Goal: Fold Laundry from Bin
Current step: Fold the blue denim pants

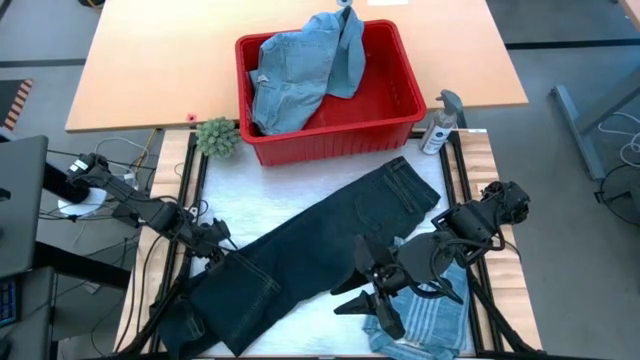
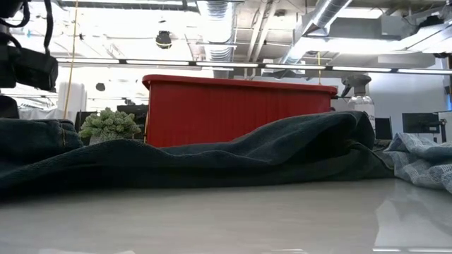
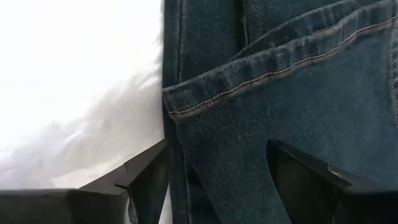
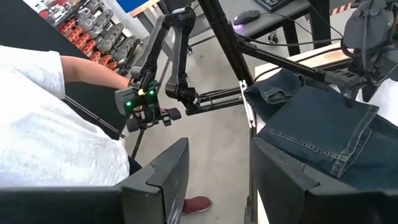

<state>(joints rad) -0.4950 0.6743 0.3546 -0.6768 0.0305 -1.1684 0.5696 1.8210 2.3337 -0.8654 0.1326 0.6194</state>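
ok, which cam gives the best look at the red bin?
High view: the red bin shows whole from above, rim and inside, with light blue denim pieces spilling over its back edge. Low view shows only one side wall behind the dark jeans. Neither wrist view shows it.

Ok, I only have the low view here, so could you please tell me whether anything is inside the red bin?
Observer: Yes, light blue denim pieces lie piled in the bin, with one draped over its far rim.
Operator: Thank you. Where is the left gripper?
Observer: The left gripper is open, low over the near-left end of the dark trousers.
Operator: And the right one?
Observer: The right gripper is open and empty, above the edge of the striped shirt at the table's near right.
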